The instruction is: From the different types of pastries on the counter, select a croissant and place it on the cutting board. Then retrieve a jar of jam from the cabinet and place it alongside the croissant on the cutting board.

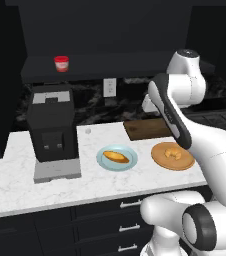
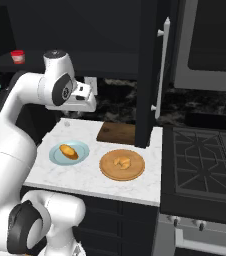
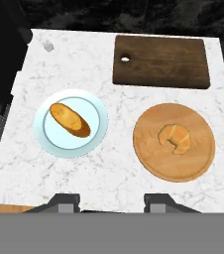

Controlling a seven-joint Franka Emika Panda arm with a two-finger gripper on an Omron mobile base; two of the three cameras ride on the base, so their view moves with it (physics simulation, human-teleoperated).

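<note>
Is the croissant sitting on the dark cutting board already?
No, the croissant lies on the round wooden plate, while the cutting board behind it is bare.

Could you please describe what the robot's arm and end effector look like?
The arm is glossy white with rounded, tube-like links and dark grey bands at its joints, plus a dark cap on top. The end effector shows two small, blocky dark grey fingertips. No cables are visible.
</note>
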